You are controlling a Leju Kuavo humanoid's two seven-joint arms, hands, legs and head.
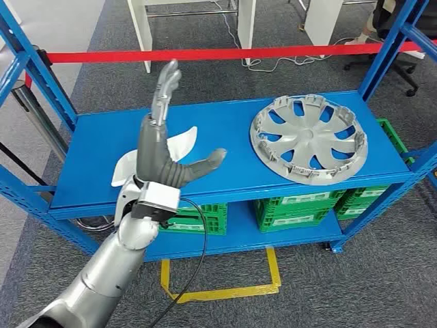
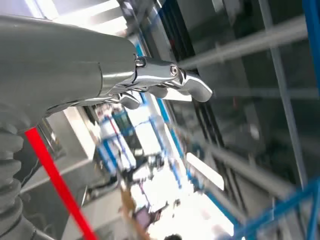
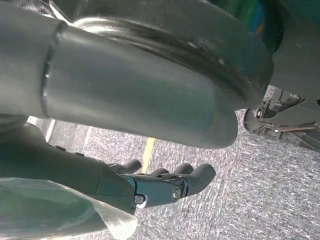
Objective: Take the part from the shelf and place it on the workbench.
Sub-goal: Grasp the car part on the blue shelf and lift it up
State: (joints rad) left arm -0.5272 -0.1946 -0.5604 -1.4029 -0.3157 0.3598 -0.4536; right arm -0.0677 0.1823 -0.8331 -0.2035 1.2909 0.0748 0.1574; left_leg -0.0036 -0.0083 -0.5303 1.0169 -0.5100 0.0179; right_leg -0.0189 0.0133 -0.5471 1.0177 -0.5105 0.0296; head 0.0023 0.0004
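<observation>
left hand (image 1: 157, 154): fingers apart, empty | right hand (image 3: 151, 185): fingers apart, empty | green crates (image 1: 296, 205): contents unclear

Bright even light on the shelf (image 1: 103, 147); blurred, glare-blown background in left wrist view.

Right hand (image 3: 166, 187) hangs empty, fingers extended, over grey carpet (image 3: 271, 200).
</observation>
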